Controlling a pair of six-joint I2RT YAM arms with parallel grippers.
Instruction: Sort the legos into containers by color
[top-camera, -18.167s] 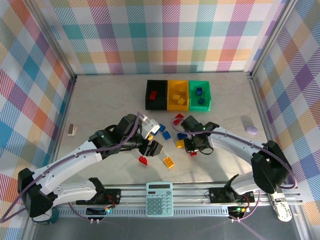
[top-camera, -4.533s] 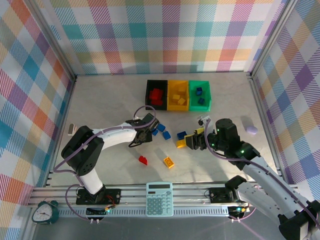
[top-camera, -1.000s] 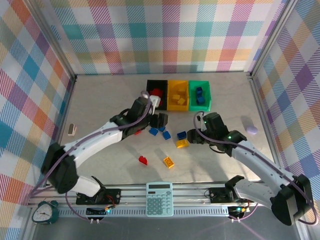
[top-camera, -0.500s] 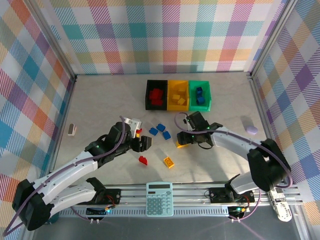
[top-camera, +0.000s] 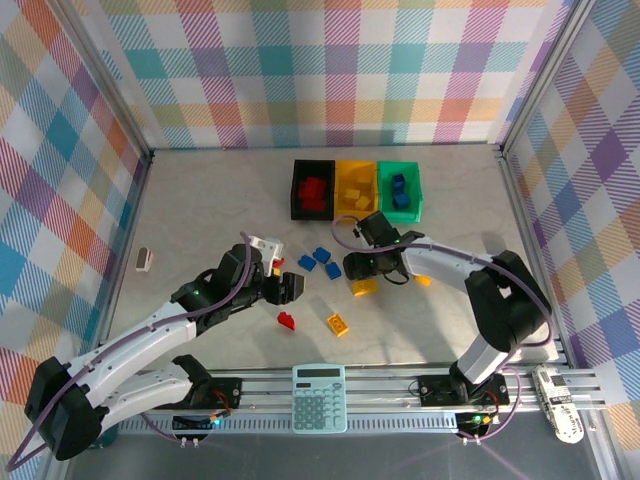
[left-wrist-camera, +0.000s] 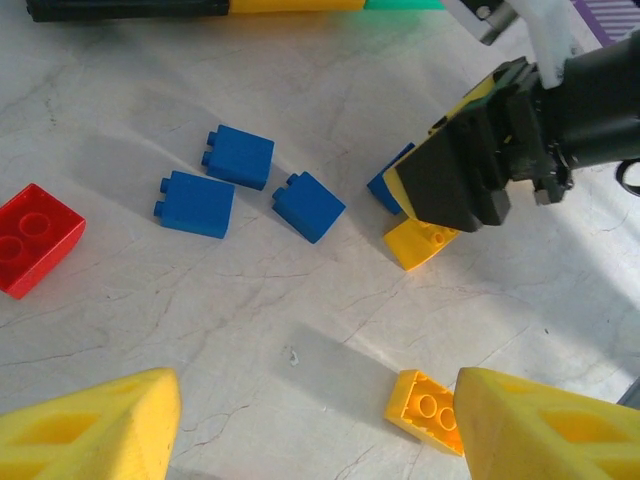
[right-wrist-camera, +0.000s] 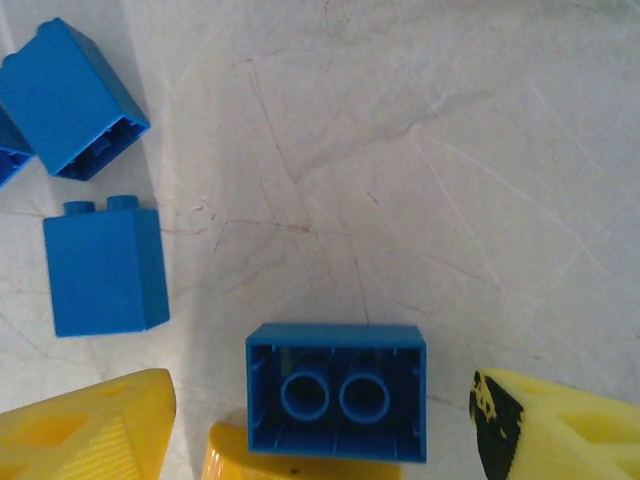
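Lego bricks (top-camera: 332, 269), small studded plastic ones in red, yellow and blue, are partly sorted. Red ones lie in the black rectangular plastic bin (top-camera: 295, 190), yellow ones in the yellow bin (top-camera: 356, 163) and blue ones in the green bin (top-camera: 419, 190). The three bins touch in a row at the far side of the pale marbled table (top-camera: 200, 210). From above, the upturned blue brick (right-wrist-camera: 336, 390) is mostly hidden under the right arm's wrist. The right wrist view shows it hollow side up between the right fingers (right-wrist-camera: 90, 425), which are spread with a gap on each side of it. A yellow brick (right-wrist-camera: 225, 455) lies tight against it, cut off by the picture's lower edge. Three loose blue bricks (left-wrist-camera: 239, 157) lie close together to the left of that spot, and a red brick (left-wrist-camera: 35, 238) beyond them runs off the left wrist picture's edge. The left fingers (left-wrist-camera: 90, 430) are spread over bare table, with another yellow brick (left-wrist-camera: 425, 412) just beside one tip. A second red brick (top-camera: 287, 321) lies nearer the arms' bases. A teal calculator (top-camera: 319, 397) sits on the rail at the near edge.
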